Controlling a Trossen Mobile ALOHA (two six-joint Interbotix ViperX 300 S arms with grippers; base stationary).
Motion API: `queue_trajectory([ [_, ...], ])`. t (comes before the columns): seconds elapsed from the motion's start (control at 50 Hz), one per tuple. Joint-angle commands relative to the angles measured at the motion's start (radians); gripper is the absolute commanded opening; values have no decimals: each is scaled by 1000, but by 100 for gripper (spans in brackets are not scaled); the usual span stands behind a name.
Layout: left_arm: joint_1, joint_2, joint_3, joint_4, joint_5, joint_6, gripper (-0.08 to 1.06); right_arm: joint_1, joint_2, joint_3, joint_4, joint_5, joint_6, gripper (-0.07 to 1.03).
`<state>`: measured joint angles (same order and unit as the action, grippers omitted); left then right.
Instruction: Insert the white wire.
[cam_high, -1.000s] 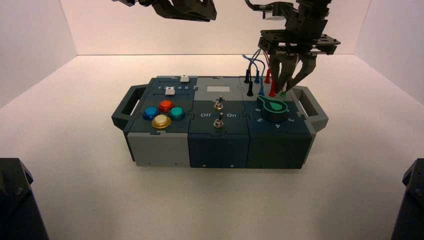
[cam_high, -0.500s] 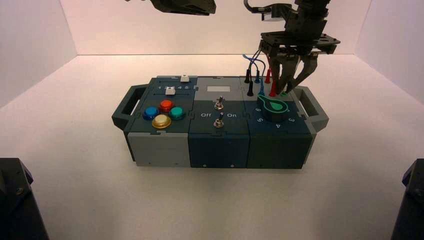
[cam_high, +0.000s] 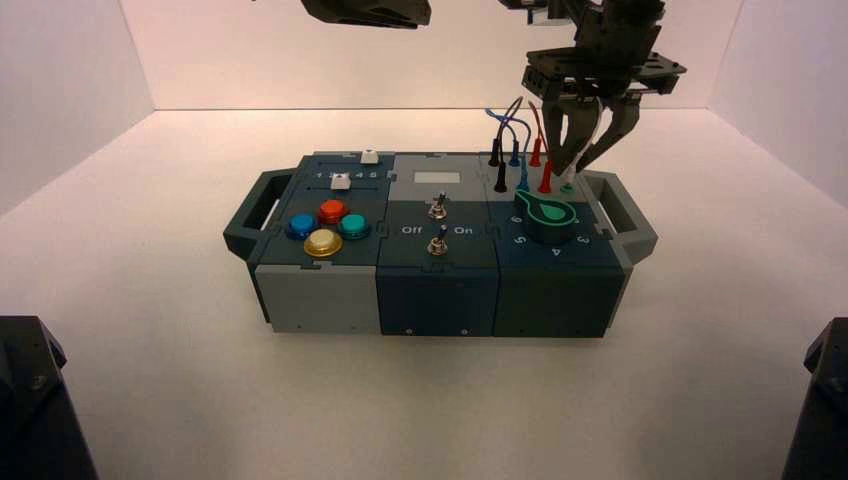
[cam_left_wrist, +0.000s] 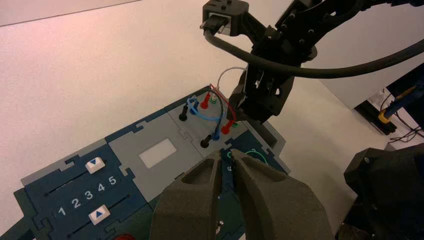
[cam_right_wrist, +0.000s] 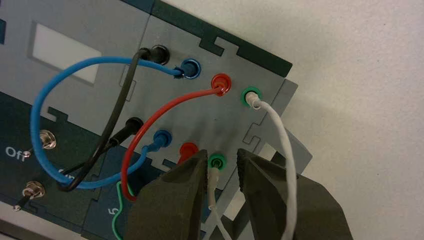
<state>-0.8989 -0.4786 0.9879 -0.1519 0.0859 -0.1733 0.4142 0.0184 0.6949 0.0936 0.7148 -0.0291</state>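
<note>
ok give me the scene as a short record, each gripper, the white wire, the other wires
right gripper: at the box's right-hand sockets, fingers apart around the near white plug
white wire: one plug in the far green socket; other plug at the near green socket, seating unclear
other wires: red, blue, black, plugged in
left gripper: above the box, idle

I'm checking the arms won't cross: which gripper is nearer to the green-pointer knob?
The right: it hovers just behind the knob, at the wire sockets. The left gripper is farther off, behind the box's left half.
</note>
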Motion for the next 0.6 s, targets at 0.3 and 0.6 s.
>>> queue_trajectory([
  [0.3, 5, -12, -28, 2, 8, 2, 12, -2, -31, -6, 5, 5, 9, 34],
  [0.6, 5, -17, -26, 2, 11, 0, 12, -2, -38, 3, 6, 23, 9, 33],
])
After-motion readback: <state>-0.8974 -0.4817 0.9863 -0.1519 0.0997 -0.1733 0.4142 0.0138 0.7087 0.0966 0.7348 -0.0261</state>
